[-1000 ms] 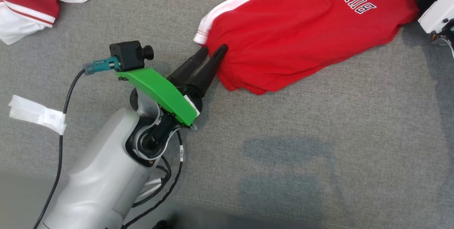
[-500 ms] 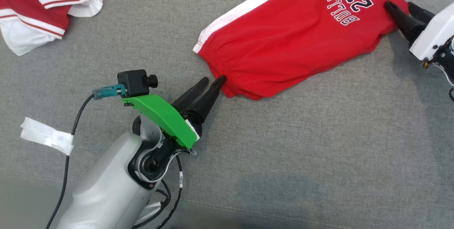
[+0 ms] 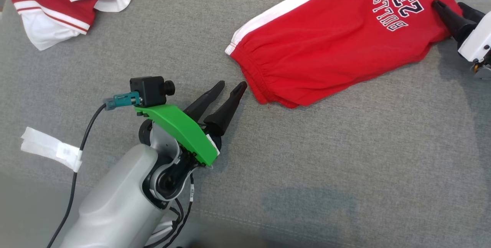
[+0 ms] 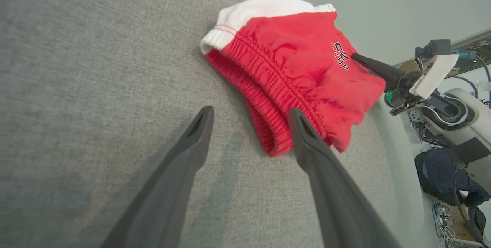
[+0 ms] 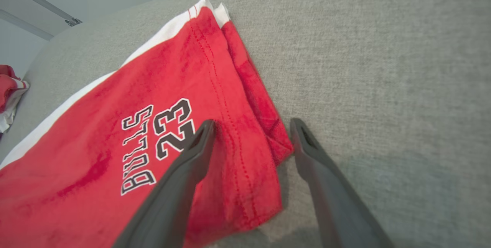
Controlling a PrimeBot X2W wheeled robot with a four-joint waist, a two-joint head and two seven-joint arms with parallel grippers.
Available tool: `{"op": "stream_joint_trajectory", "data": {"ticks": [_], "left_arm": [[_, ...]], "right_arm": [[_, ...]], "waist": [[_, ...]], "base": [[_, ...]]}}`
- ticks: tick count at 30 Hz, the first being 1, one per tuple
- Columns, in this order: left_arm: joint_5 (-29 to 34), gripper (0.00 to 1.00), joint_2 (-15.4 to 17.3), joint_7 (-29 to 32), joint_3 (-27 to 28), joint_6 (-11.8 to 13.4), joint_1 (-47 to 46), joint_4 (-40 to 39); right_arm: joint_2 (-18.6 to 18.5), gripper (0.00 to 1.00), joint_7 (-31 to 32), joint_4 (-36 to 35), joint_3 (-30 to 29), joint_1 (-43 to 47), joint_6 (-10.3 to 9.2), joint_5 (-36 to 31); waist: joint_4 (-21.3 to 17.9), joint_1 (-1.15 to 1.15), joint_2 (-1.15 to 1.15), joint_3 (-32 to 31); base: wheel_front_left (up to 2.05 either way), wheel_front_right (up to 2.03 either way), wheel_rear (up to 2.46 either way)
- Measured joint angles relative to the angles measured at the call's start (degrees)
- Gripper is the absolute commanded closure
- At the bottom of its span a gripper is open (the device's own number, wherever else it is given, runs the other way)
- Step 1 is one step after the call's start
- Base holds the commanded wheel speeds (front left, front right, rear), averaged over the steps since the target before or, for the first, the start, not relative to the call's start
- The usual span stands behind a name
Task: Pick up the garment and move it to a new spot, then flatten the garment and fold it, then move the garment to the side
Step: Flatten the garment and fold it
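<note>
Pinching both ends together is probably what's called for next. The red Bulls shorts (image 3: 326, 48) are laid lengthwise on the grey upholstered surface (image 3: 345, 163), apparently doubled leg over leg. The left hand (image 3: 231, 84) is spread wide and empty, just short of the elastic waistband (image 4: 276, 86) and not touching it. The right hand (image 3: 449, 4) is wide open too, with nothing held. It's set astride the leg hem (image 5: 238, 125), one finger above the cloth, the other over bare grey. Every layer should be caught low and deep, or the bottom one gets dropped. The red-and-white garment (image 3: 57, 2) well off to the left is best avoided.
</note>
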Motion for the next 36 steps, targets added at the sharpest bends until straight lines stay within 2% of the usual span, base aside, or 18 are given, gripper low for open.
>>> {"op": "stream_joint_trajectory", "data": {"ticks": [4, 5, 7, 8, 13, 16, 25, 31, 36], "left_arm": [[0.5, 0.0, -0.4, -0.5, -0.2, 0.0, 0.0, -0.4], [0.6, 0.0, -0.6, -0.7, -0.3, 0.1, -0.1, -0.6], [1.1, 0.0, -0.6, -1.5, -0.1, 0.2, -0.1, -1.0], [1.3, 0.0, -0.6, -1.6, -0.1, 0.3, -0.1, -1.0], [1.8, 0.0, -0.2, -3.7, 1.6, 0.5, 0.1, 0.3], [1.7, 0.0, 1.5, -5.3, 3.2, 0.6, 0.9, 1.2], [0.7, 0.0, 4.4, -8.9, 4.6, 0.6, 8.1, 3.4], [4.6, 0.0, 7.5, -13.5, 5.6, 1.1, 9.5, 3.6], [7.1, 0.0, 9.2, -14.6, 5.6, 2.2, 12.4, 3.3]], "right_arm": [[-0.1, 0.0, 0.6, -0.1, 0.2, -0.6, -0.01, -0.2], [-0.2, 0.33, 0.9, -0.1, 0.3, -0.8, -0.01, -0.3], [0.1, 0.84, 1.0, -0.1, 0.6, -1.2, -0.02, -0.5], [0.2, 1.0, 1.0, -0.1, 0.6, -1.2, -0.01, -0.5], [1.5, 1.0, 1.7, 0.7, 0.3, -0.6, 0.02, 1.4], [2.4, 1.0, 1.4, 0.7, -0.4, 0.7, 0.09, 3.0], [2.3, 1.0, -0.6, -0.6, -3.0, 6.7, 0.79, 6.8], [2.4, 1.0, -3.1, -2.1, -4.6, 13.4, 1.09, 10.1], [4.1, 1.0, -7.0, -2.7, -7.5, 20.6, 1.1, 13.8]], "waist": [[0.9, 0.0, 0.0, 0.4], [1.1, 0.0, 0.0, 0.5], [1.5, 0.0, 0.0, 0.6], [1.6, 0.0, 0.0, 0.6], [1.6, 0.0, 0.0, -0.1], [1.3, 0.0, 0.0, -1.0], [-0.8, 0.0, 0.0, -5.1], [-2.9, 0.0, 0.0, -8.8], [-4.6, 0.0, 0.0, -12.1]], "base": [[0.0, 0.0, 0.0], [0.0, 0.0, 0.0], [0.0, 0.0, 0.0], [0.0, 0.0, 0.0], [0.0, 0.0, 0.0], [0.0, 0.0, 0.0], [0.0, 0.0, 0.0], [0.0, 0.0, 0.0], [0.0, 0.0, 0.0]]}}
